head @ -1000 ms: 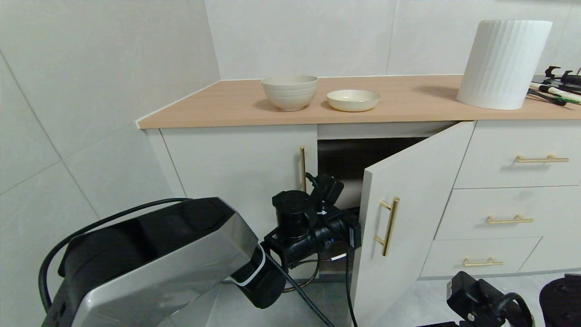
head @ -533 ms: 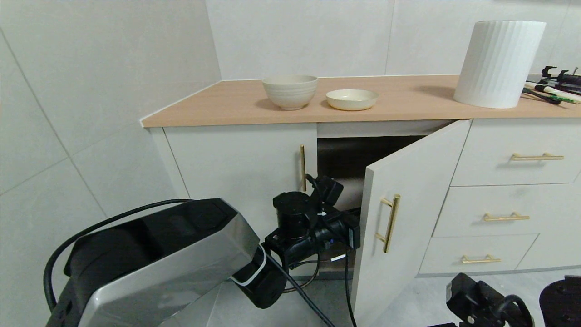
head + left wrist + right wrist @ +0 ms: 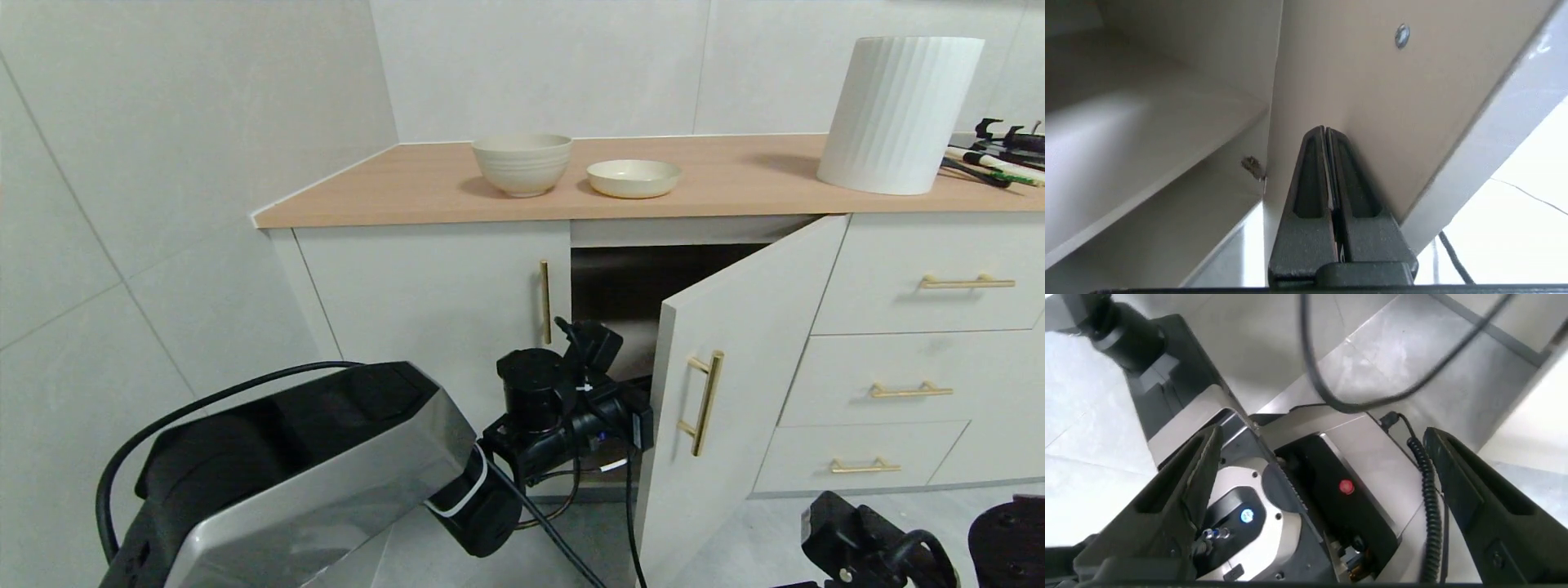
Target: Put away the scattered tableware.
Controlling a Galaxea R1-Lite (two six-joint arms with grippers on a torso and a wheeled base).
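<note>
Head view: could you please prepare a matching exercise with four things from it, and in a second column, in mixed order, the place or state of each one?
Things:
1. deep bowl
2. shallow dish
3. ribbed white container
4. cabinet door

Places or states:
A. swung open, below the countertop
B. on the countertop, at the right, the tallest thing there
C. on the countertop, nearest the left wall
D. on the countertop, between the other two vessels

Pairs: 1-C, 2-D, 3-B, 4-A.
</note>
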